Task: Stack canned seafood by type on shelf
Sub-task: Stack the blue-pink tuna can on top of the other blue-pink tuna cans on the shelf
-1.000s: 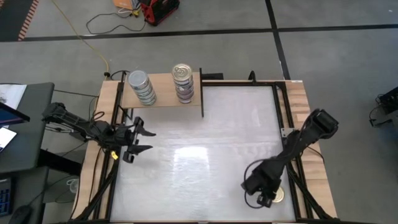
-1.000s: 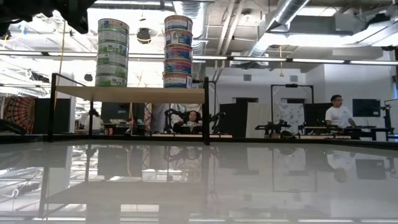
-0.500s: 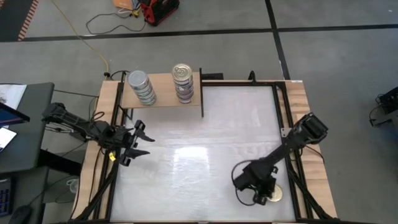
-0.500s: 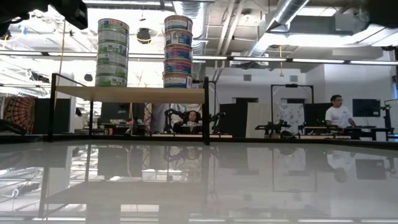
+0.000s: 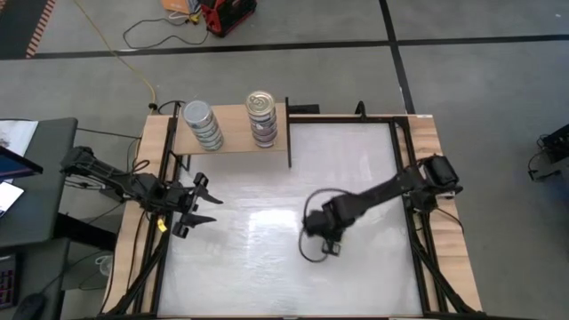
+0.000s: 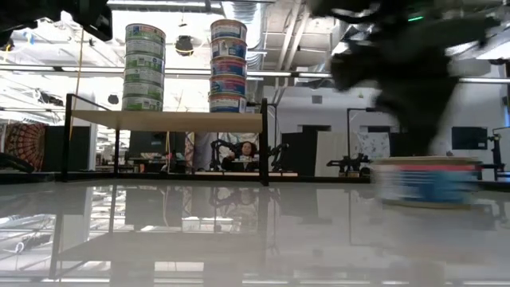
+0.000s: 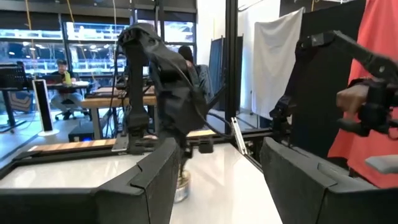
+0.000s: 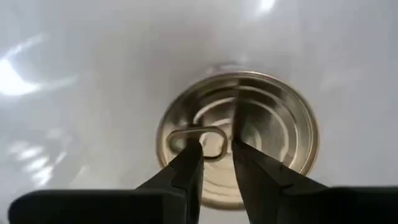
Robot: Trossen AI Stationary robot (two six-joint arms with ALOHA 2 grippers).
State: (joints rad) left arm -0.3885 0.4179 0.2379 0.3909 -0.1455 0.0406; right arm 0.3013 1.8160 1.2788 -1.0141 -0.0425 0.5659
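Standing lid-up, tin (image 8: 239, 140) hangs in right pincer (image 8: 216, 160).

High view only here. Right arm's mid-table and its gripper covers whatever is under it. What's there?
Observer: Right wrist view shows a gold-lidded tin directly under the right gripper.
Operator: Gripped?
Observer: The fingers are nearly together, tips at the pull tab; it looks pinched.
Operator: Stacks on the shelf even?
Observer: In the low view the silver-top stack and the gold-top stack on the shelf reach nearly the same height, gold-top slightly higher.
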